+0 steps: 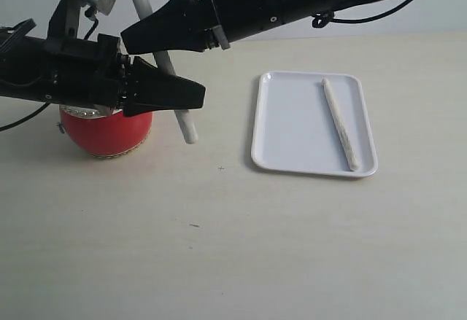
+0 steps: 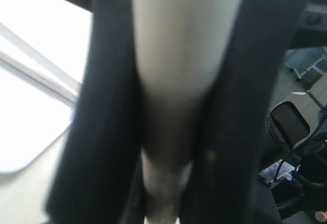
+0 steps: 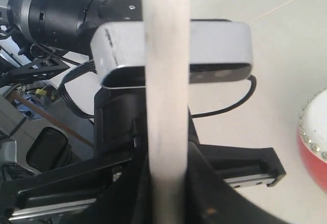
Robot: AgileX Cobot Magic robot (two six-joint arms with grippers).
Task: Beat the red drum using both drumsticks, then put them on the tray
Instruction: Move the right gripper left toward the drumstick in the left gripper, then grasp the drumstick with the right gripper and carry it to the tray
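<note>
The red drum (image 1: 106,134) stands at the left, partly under my left arm; its studded edge (image 3: 317,142) shows in the right wrist view. One drumstick (image 1: 341,123) lies lengthwise in the white tray (image 1: 292,123) on the right. The other drumstick (image 1: 188,123) hangs tilted above the table beside the drum. My left gripper (image 1: 191,95) is shut on its lower part, the stick (image 2: 173,55) filling the gap in that gripper (image 2: 168,168). My right gripper (image 1: 139,36) reaches across from the right and is shut on the same stick (image 3: 166,81) higher up, its jaws (image 3: 168,173) touching both sides.
The pale table runs bare in front of the drum and the tray (image 2: 30,132). The left arm's grey wrist camera (image 3: 219,50) sits close behind the held stick. Both arms crowd the space above the drum.
</note>
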